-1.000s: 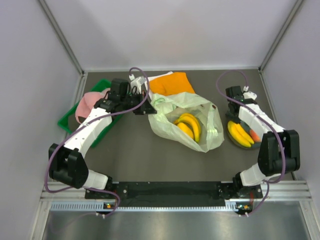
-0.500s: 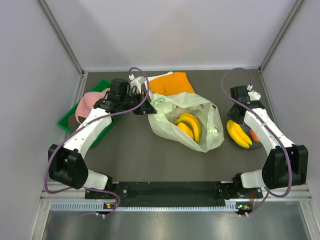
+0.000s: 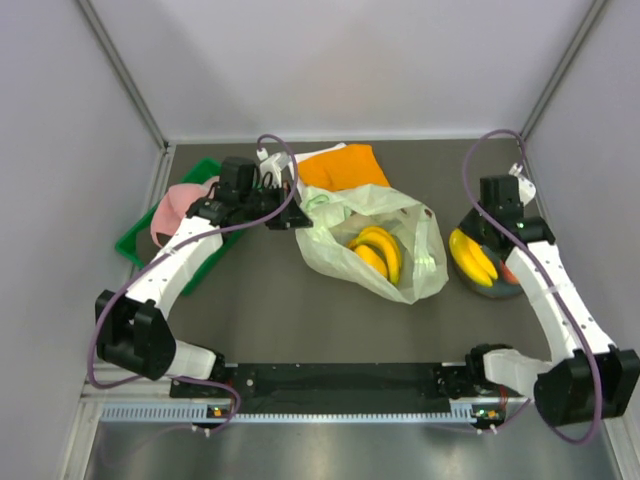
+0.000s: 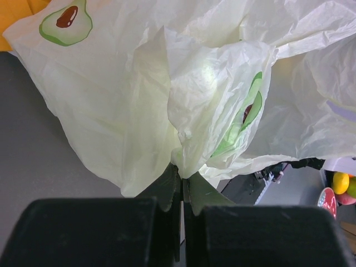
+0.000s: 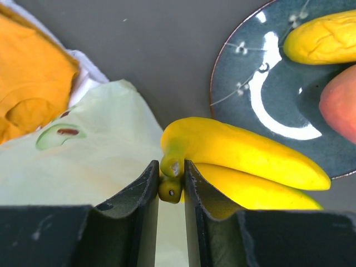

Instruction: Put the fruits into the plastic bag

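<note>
The plastic bag [image 3: 345,228], pale green with avocado prints, lies open mid-table with one bunch of yellow bananas [image 3: 377,250] inside. My left gripper [image 3: 300,216] is shut on a pinched fold of the bag's left rim, seen close in the left wrist view as the gripper [image 4: 182,181] under the bag [image 4: 139,100]. My right gripper [image 5: 171,178] is shut on the stem of a second banana bunch [image 5: 239,150], held over the left edge of the blue-grey plate [image 5: 261,94]. From above, this bunch [image 3: 472,258] hangs below the right gripper [image 3: 470,236], just right of the bag.
On the plate [image 3: 510,288] lie a yellow fruit [image 5: 328,39] and a reddish one [image 5: 342,105]. An orange cloth [image 3: 343,167] lies behind the bag. A green tray [image 3: 135,245] holding a pink item [image 3: 175,205] sits at the left wall. Walls enclose three sides.
The right arm has swung outward and up, and the banana bunch in its gripper has risen off the plate and shifted slightly left. The left arm and bag have stayed still.
</note>
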Robot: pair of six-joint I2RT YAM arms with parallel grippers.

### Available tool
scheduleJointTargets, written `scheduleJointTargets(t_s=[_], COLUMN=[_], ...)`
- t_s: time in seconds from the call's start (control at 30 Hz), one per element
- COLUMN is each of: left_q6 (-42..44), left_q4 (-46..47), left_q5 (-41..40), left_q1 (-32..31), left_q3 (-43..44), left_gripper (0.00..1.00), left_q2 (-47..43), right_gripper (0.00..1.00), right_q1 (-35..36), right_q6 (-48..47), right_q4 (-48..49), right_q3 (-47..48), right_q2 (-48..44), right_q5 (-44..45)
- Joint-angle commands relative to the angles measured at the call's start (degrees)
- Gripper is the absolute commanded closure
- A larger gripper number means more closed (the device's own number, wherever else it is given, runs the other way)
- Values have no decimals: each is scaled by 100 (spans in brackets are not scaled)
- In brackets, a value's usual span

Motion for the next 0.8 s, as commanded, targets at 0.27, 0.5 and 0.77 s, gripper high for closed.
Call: scheduleJointTargets(t_s=[0.27, 0.5, 0.77], left_q6=[189, 207, 339], left_q4=[12, -40, -242], left_q5=[-207, -251, -506], left_q1=[-24, -24, -33], left_q3=[32, 41, 111], left_gripper=[100, 100, 100], left_q2=[-36, 105, 289], right_gripper=[100, 100, 100], right_q1=[-39, -30, -39], right_q6=[-308, -449, -950], right_q4=[154, 506, 646], right_q3=[70, 52, 772], right_q2=[-1071, -1686, -1783], right_q5=[-333, -650, -782])
